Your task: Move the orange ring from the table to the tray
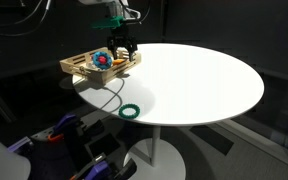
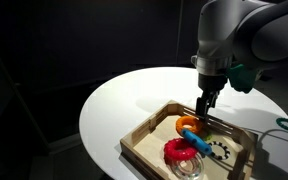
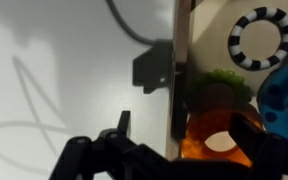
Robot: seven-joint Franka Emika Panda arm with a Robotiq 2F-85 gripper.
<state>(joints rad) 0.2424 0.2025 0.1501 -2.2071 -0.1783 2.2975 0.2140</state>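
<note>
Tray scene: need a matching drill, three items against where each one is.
Items:
1. green ring
2. orange ring
3. end effector

Places:
A. inside the tray
B. above the tray
C. on the bare table, outside the tray

Pairs: 1-C, 2-A, 3-B

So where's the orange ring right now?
The orange ring is inside the wooden tray in an exterior view, directly under the gripper, beside the red ring.
</note>
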